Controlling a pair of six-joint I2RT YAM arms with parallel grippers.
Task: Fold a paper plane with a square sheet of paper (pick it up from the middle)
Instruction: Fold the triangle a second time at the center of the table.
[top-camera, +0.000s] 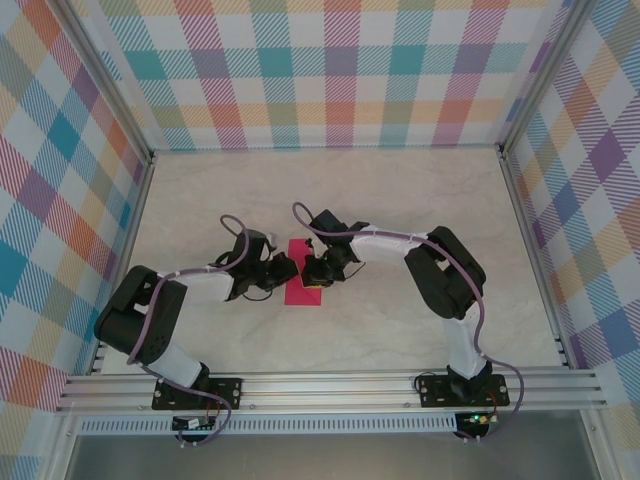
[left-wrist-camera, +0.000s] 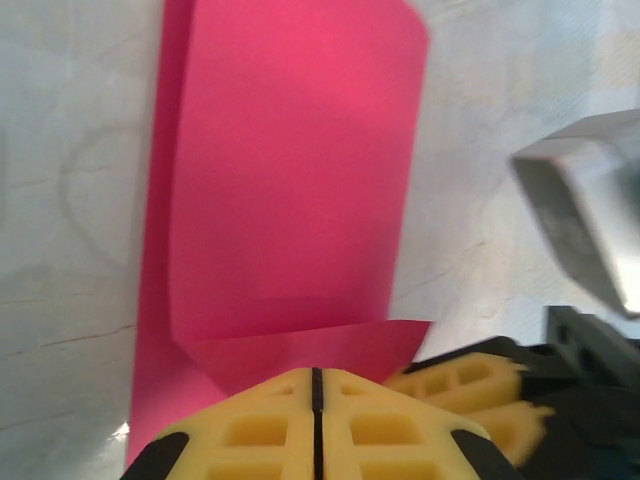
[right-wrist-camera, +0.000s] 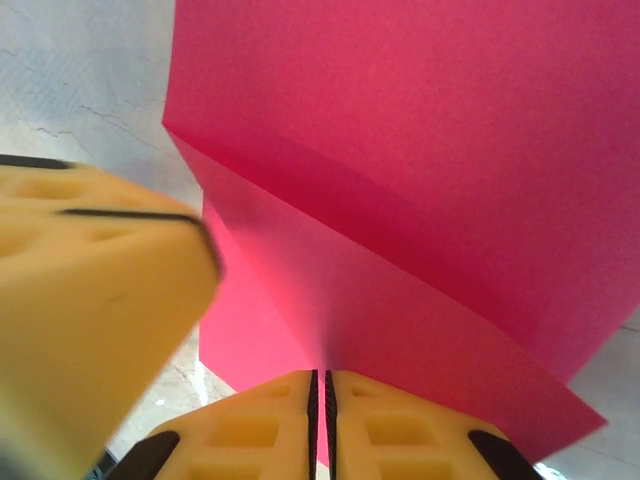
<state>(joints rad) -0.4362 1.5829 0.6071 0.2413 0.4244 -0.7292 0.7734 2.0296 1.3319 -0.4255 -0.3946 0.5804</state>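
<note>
The jaws of the left gripper (left-wrist-camera: 315, 380) are pressed fully together, with only a thin dark seam between its yellow fingers (left-wrist-camera: 250, 435). Their tips sit against the near edge of a raised flap of the square sheet of paper (left-wrist-camera: 290, 190), and I cannot tell whether any paper is pinched in the seam. The jaws of the right gripper (right-wrist-camera: 320, 380) are closed as well, and a sliver of pink shows in the slit between them, so they have hold of a fold of the sheet.

The sheet lies in the middle of the bench (top-camera: 400, 190), a little left of centre, folded over on itself into a narrow strip running from near to far. The two grippers meet over it, the left one from the left and the right one from the right, tips just beside each other. From the right wrist, one layer slopes up off the layer beneath along a sharp crease.
</note>
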